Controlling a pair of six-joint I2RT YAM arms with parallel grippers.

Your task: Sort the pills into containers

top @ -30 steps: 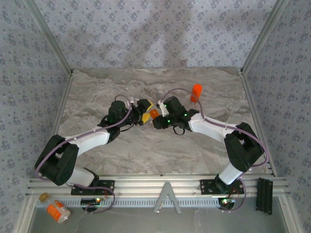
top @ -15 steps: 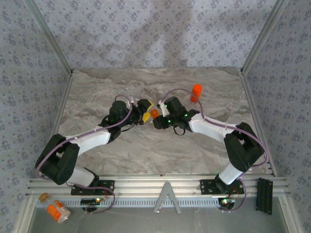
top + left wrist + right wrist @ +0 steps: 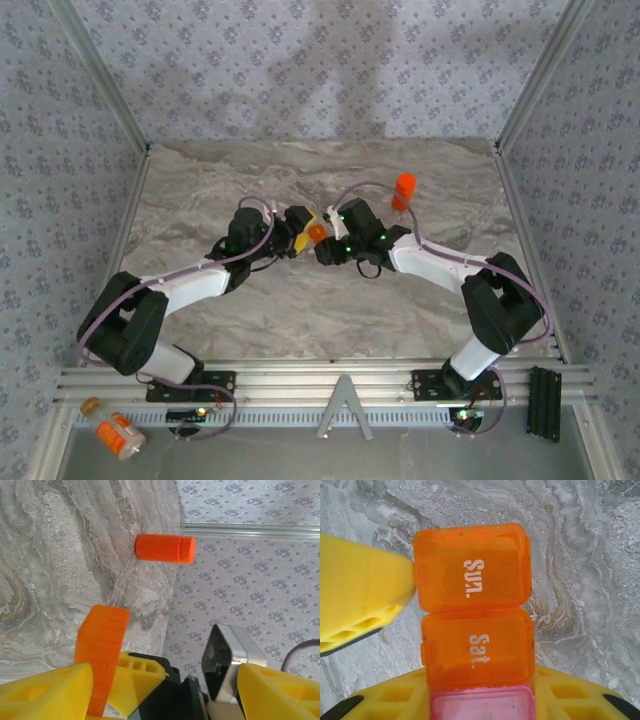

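Note:
At the table's middle, my right gripper [image 3: 322, 240] is shut on the orange pill box [image 3: 317, 234] and holds it off the surface. In the right wrist view the box [image 3: 472, 610] shows lids marked "Sun." and "Sat." and a pink end, clamped between my yellow fingers [image 3: 570, 692]. My left gripper [image 3: 298, 230] stands open around the box's far end; one of its yellow fingers [image 3: 362, 595] touches the "Sun." lid's edge. In the left wrist view the box [image 3: 100, 650] is edge-on. The orange capped bottle [image 3: 404, 190] [image 3: 165, 548] stands upright at the back right. The pills are hidden.
A clear bottle with an orange label [image 3: 120, 435] and a small yellowish cap [image 3: 90, 405] lie on the near ledge at the left, off the marble table [image 3: 330, 310]. A black strip [image 3: 543, 403] lies on that ledge at the right. Patterned walls close in three sides.
My left arm has edged a little to the right, closer to the box, with its jaws slightly narrower. The right arm and the box have stayed put.

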